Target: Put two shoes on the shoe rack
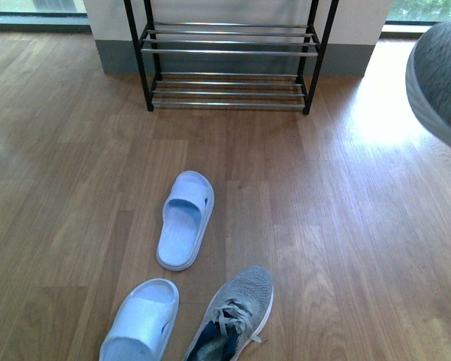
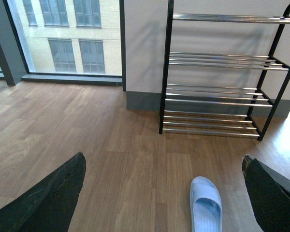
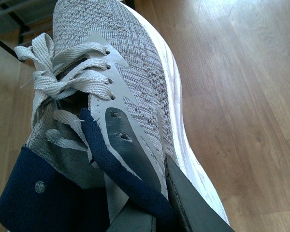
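**Holding the raised sneaker (image 3: 135, 72) aloft**

My right gripper (image 3: 157, 212) is clamping the raised sneaker by its collar, off to the right of the shoe rack (image 1: 229, 53). My left gripper (image 2: 163, 159) is hanging wide apart over the wooden floor (image 2: 111, 159). The second sneaker (image 1: 237, 312) is lying beside pale blue slippers (image 1: 185, 218).

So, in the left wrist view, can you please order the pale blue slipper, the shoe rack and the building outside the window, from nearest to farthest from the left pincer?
Measured from the open left pincer:
1. The pale blue slipper, on the floor just ahead of the pincer.
2. The shoe rack, further on, against the wall.
3. The building, outside beyond the window, clearly farthest.
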